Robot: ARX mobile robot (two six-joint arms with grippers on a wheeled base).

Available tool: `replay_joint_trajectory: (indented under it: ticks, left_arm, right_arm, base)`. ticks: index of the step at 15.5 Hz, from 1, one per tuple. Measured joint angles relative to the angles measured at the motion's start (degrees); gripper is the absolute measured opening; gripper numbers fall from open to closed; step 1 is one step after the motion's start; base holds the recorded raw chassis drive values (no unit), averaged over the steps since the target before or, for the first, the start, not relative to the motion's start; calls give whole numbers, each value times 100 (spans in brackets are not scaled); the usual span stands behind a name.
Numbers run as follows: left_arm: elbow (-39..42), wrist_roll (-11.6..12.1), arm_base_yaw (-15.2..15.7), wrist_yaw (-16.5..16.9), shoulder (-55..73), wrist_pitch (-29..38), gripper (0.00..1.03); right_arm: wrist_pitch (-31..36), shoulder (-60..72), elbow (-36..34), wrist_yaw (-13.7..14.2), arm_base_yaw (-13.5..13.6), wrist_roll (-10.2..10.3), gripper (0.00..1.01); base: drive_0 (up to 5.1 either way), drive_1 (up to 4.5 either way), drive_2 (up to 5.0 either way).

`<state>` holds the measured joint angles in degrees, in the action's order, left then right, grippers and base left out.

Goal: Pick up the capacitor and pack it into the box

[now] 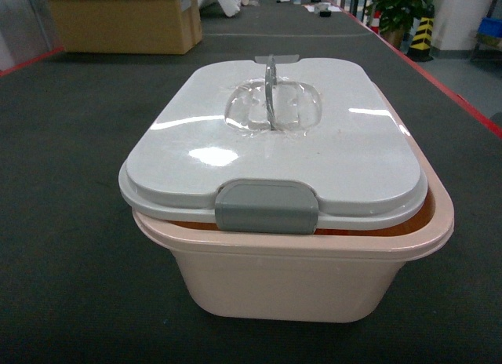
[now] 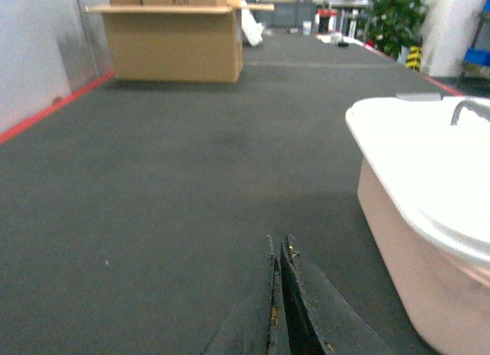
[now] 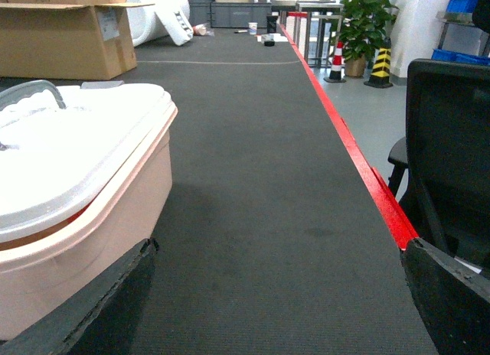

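Box [image 1: 314,278] dead centre on dark surface [image 1: 70,223], long axis running away from robot. Lid [image 1: 274,136] resting askew on rim, unlatched, grey latch [image 1: 267,207] facing robot, handle [image 1: 271,81] upright. No capacitor visible; hint of orange under lid edge, cannot tell what.

Left pincer [image 2: 279,252] together, empty, low beside box's left wall, box lying to its right. Right pincer [image 3: 276,294] apart, empty, box to its left. Both flank box about equally; neither touching. Lid likely needs lifting first.
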<state>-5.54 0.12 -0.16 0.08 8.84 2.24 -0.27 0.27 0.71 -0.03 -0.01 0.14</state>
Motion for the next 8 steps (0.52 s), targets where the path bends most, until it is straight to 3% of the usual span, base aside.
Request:
replay_joint_trajectory:
  ticks: [1, 8]
  left_arm:
    - [72, 0, -4, -7, -271, -295, 2]
    - [295, 0, 4, -9, -673, -258, 2]
  right_arm:
    - [-7, 0, 0, 4, 0, 0, 98]
    - [-4, 0, 0, 2, 0, 0, 98]
  base:
    - [0, 0, 0]
    - [0, 0, 0]
